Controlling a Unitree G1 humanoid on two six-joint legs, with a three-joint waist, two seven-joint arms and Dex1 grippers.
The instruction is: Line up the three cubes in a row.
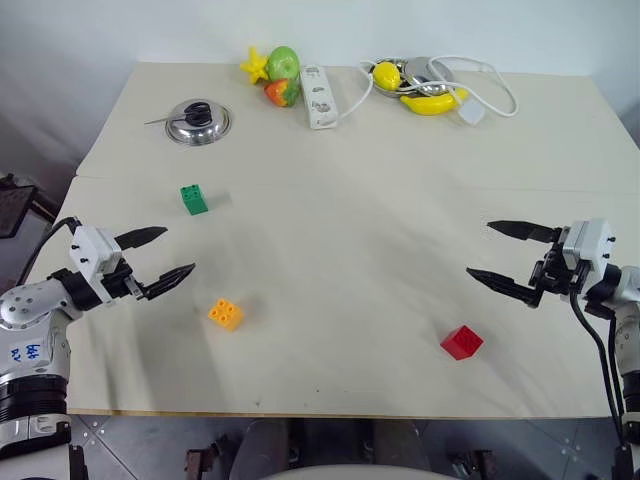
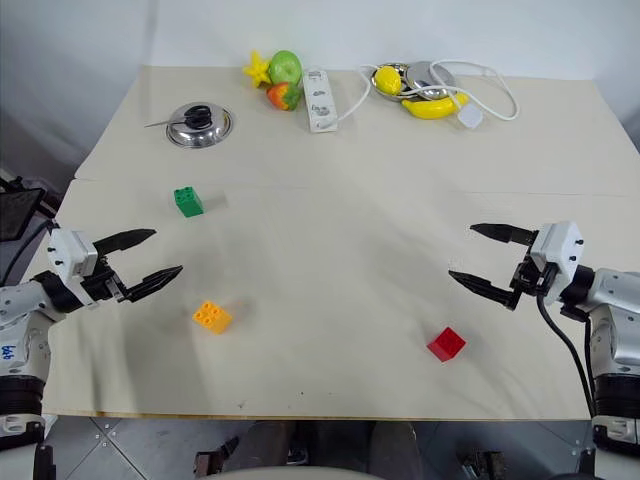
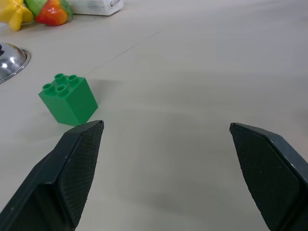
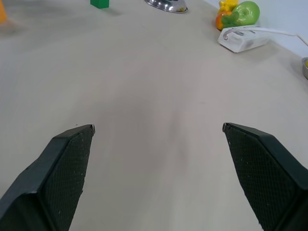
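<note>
Three studded plastic cubes: green cube (image 1: 194,199), orange-yellow cube (image 1: 225,313), red cube (image 1: 461,342); left gripper (image 1: 167,259), right gripper (image 1: 489,252) wide, empty.

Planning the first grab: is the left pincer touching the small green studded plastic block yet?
Apart. The left eye view shows bare table between the open left pincer and the green studded plastic block.

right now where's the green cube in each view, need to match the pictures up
Left eye view: green cube, left half, ahead of the left gripper.
Right eye view, same spot.
Left wrist view, just beyond one finger.
Right wrist view, at the far edge, partly cut off.
Shared landmark: the steel lid just beyond the cube.
</note>
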